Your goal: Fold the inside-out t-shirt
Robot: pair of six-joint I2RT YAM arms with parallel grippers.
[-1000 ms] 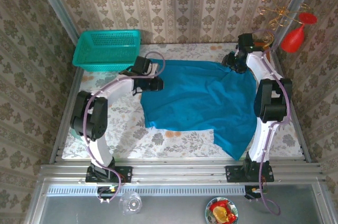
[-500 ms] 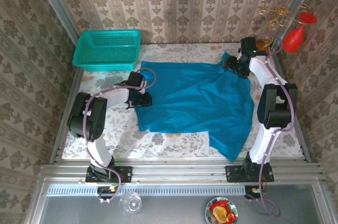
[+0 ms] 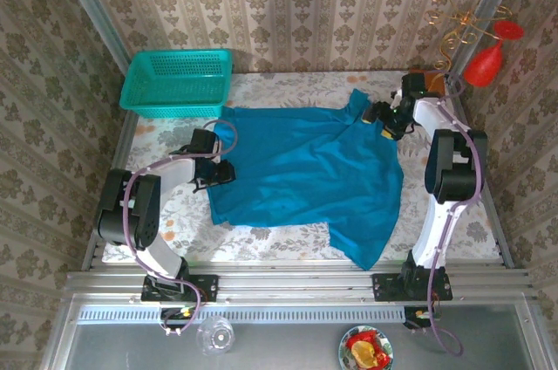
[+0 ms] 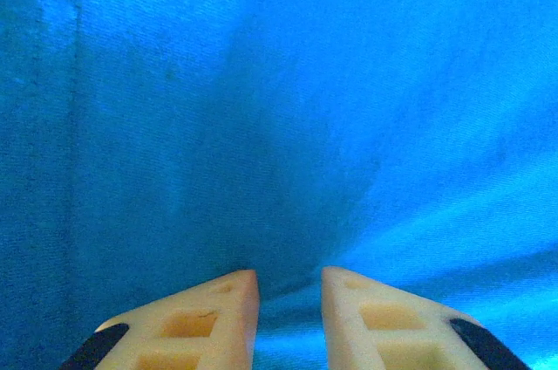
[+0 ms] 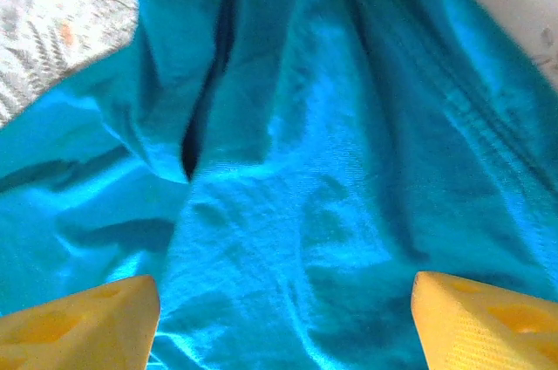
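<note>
With left end effector (image 4: 289, 279) pinched, right end effector (image 5: 286, 286) gapes

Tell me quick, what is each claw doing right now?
Left claw: closed, pinching the t-shirt.
Right claw: open, holding nothing, just over the t-shirt.

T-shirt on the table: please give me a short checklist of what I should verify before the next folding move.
1. Left gripper shut on the t-shirt: ok, cloth bunches between its narrow fingers.
2. Right gripper open: ok, jaws stand wide above the cloth.
3. T-shirt lying flat: not ok, it has wrinkles and a deep fold near the right gripper.
4. T-shirt wholly on the table: cannot tell, its near corner reaches the front edge.
</note>
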